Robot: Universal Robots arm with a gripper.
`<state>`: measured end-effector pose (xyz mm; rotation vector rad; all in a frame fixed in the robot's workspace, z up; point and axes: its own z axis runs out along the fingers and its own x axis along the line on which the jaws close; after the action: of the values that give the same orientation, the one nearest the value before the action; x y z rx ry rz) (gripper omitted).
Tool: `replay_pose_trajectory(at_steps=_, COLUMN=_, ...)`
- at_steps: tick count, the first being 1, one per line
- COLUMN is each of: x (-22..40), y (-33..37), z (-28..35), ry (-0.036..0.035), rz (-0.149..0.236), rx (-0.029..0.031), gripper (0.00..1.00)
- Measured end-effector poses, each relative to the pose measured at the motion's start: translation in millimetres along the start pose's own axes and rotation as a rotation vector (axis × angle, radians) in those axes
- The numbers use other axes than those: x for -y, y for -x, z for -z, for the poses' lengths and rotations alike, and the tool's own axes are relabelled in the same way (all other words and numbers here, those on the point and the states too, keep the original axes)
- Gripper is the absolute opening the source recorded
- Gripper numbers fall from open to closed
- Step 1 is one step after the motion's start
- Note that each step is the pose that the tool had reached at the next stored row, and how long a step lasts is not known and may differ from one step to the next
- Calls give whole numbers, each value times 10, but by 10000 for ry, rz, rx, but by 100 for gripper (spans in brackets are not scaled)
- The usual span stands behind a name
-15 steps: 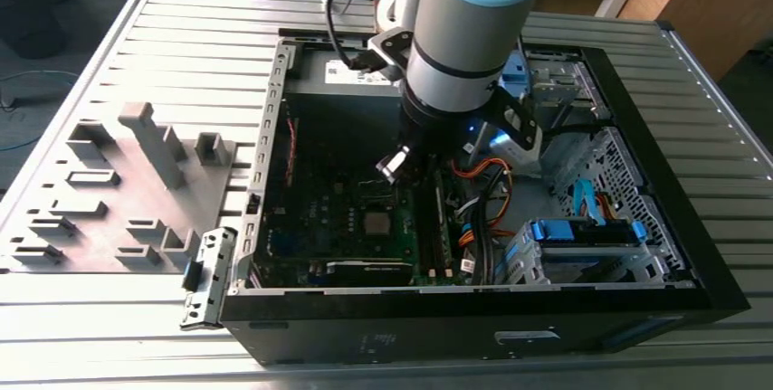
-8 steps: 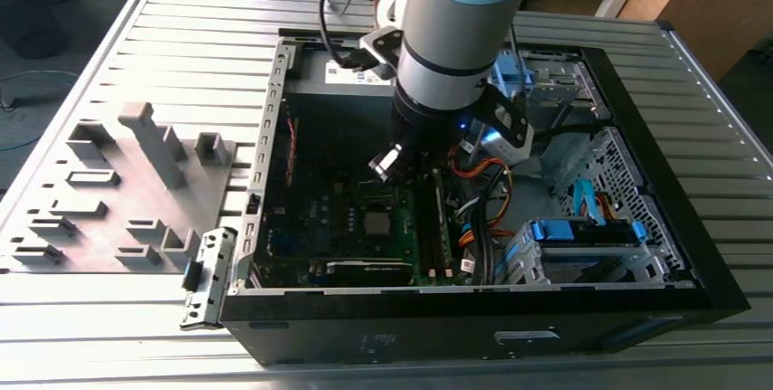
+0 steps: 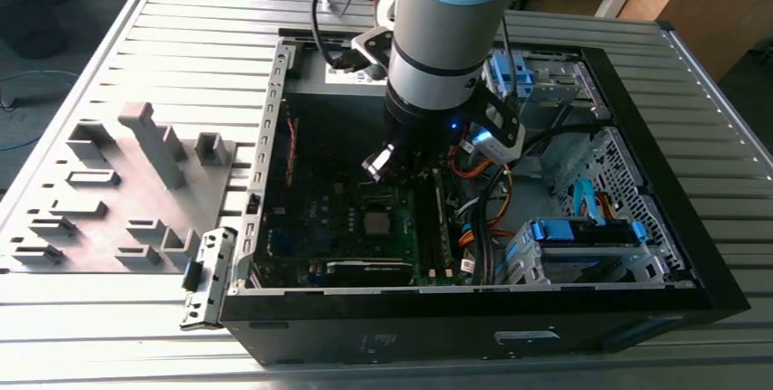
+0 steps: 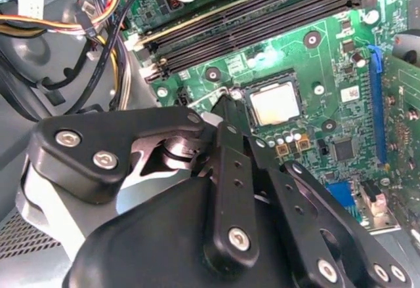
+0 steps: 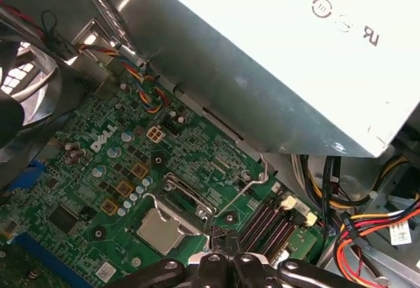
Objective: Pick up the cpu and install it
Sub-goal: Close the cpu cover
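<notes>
The fingers (image 4: 231, 121), pressed together and holding nothing, hang just beside the cpu (image 4: 274, 103) seated in its socket (image 4: 270, 80)

Seen in the exterior view, the cpu (image 3: 378, 223) is clear from straight above, and the low board (image 3: 302, 218) toward 9 o'clock leaves room up to the case wall (image 3: 266, 182). The arm (image 3: 447, 37) hangs over at 12, with the grey metal box (image 5: 275, 58) behind it. Memory slots (image 3: 419, 227) and cables (image 3: 483, 200) crowd 3 o'clock; the graphics card (image 3: 368, 270) blocks 6; the socket's wire lever (image 5: 239, 193) juts up beside the chip
</notes>
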<state>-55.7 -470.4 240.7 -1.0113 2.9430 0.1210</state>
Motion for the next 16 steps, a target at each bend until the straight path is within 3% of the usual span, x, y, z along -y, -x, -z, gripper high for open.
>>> replay_pose_trajectory(at_steps=8, x=15, y=-14, z=-10, ry=-153, rz=118, rx=-132, gripper=11)
replay_pose_trajectory(at_steps=16, x=16, y=-14, z=-14, ry=-180, rz=227, rx=-163, gripper=11)
